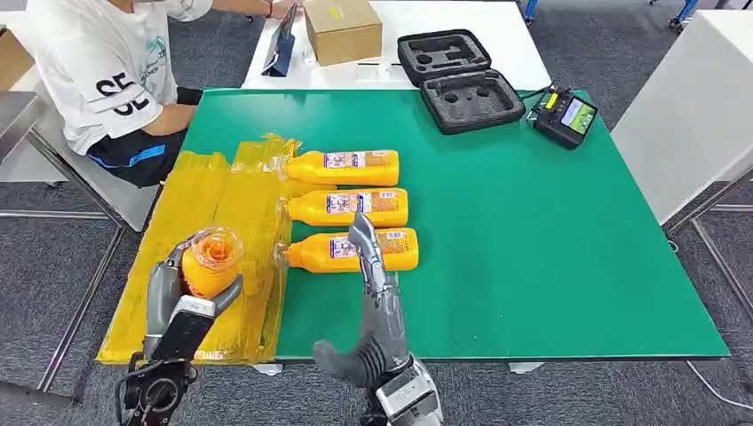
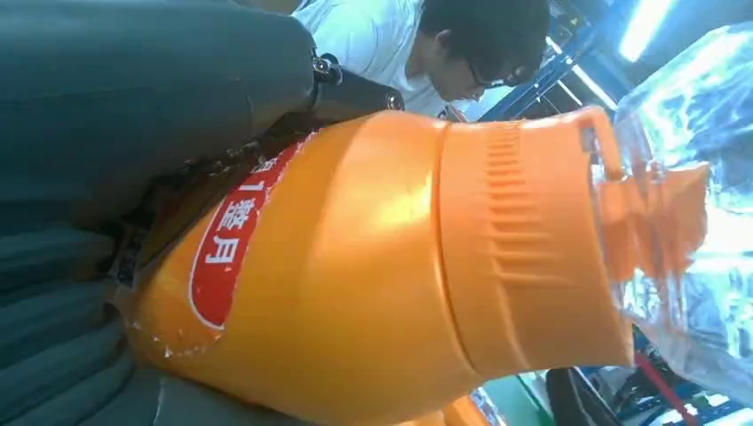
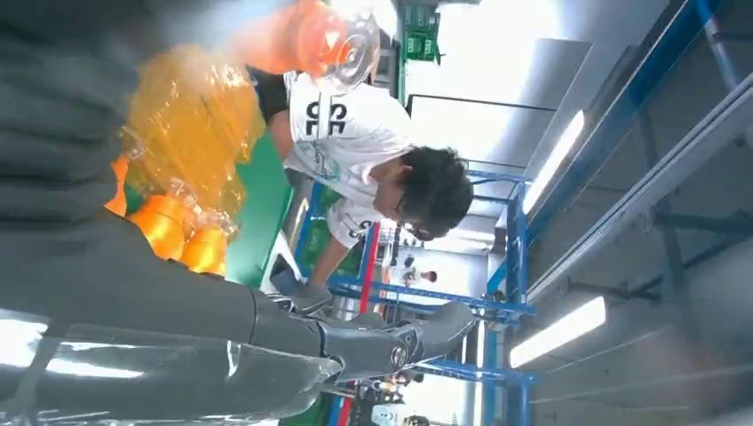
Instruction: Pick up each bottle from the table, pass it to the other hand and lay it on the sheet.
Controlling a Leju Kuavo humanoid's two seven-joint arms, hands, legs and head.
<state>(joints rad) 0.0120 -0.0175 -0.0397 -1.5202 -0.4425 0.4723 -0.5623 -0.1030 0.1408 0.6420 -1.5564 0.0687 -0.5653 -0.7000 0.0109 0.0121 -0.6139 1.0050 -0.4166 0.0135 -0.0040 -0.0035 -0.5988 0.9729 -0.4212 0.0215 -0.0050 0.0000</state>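
Over the yellow sheet [image 1: 222, 240] at the near left corner of the green tabletop [image 1: 550, 257], an orange bottle [image 1: 211, 262] is gripped by the left hand [image 1: 182, 293], cap end turned up toward the head camera. Its body is largely hidden behind its own cap and clear wrapper there; in the left wrist view the bottle [image 2: 373, 266] crowds the frame, its red label partly cut off by the hand's grey cover.

The right hand [image 1: 373, 293] is raised upright beside it, fingers extended and apart, nothing held, fingertips overlapping the nearest bottle in the row. In the right wrist view its fingers [image 3: 391, 342] are seen stretched out against a blurred background.

Three more orange bottles are laid side by side on the tabletop, caps toward the sheet: the farthest [image 1: 346, 167], the middle one [image 1: 351, 207] and the nearest [image 1: 333, 251], partly hidden by the right hand.

Across the tabletop an open black case [image 1: 457, 80] and a handheld controller [image 1: 566, 116] are seen. A seated person [image 1: 107, 71] is cut off by the frame's upper left.
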